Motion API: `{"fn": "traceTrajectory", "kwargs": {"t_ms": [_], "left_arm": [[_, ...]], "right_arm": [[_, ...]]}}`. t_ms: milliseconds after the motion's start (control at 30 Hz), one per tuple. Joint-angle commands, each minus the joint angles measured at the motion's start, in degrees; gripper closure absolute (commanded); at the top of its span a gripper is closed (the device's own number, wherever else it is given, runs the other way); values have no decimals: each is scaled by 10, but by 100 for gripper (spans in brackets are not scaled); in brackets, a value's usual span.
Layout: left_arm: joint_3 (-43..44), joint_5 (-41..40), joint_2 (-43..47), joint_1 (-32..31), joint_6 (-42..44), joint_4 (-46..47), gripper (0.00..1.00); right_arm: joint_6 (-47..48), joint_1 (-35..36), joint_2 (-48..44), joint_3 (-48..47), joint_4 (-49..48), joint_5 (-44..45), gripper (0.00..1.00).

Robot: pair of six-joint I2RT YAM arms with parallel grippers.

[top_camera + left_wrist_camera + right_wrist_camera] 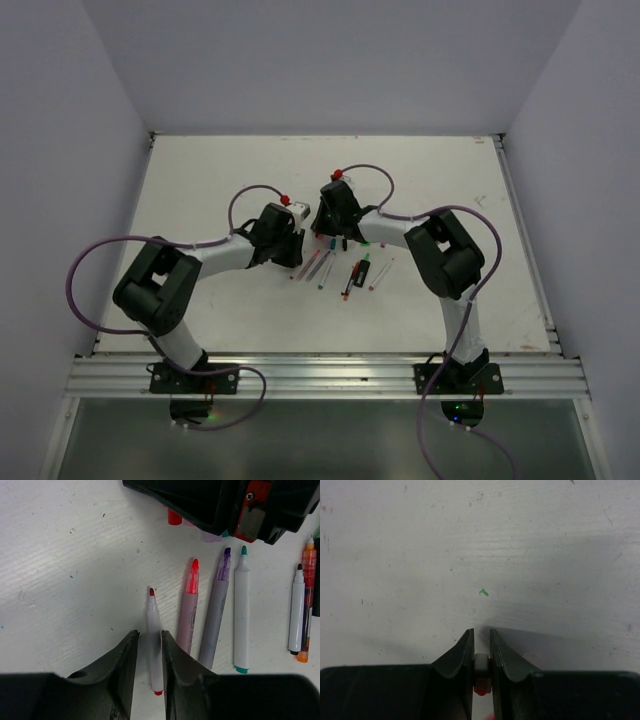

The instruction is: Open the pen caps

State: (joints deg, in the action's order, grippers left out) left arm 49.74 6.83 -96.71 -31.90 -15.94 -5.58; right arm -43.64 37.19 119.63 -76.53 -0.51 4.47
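Has left jaws open around white-barrelled pen, low on the barrel. Lies lengthwise straight out from those jaws, bare red tip leading, aimed toward the right arm. Pinches small white-and-red piece, probably its cap, in right jaws, ahead of that tip and apart from it. Shows three more uncapped pens alongside on the counter.

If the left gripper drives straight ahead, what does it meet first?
Likely the black body of the right gripper, beyond the red-tipped pen between the left gripper's open fingers; only bare table between. Height unclear.
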Motion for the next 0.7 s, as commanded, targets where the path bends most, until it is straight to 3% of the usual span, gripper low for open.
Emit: {"fn": "traceTrajectory", "kwargs": {"t_ms": [0,400,667], "left_arm": [[-12,-20,6,3,-11,21,70],[-30,-48,33,3,-31,37,61],[-40,-82,69,7,-51,45,52]], "right_arm": [[-14,3,11,17,-18,0,93],[-24,3,-4,52,-29,8,71],[-20,3,-26,67,-45,8,68]]}}
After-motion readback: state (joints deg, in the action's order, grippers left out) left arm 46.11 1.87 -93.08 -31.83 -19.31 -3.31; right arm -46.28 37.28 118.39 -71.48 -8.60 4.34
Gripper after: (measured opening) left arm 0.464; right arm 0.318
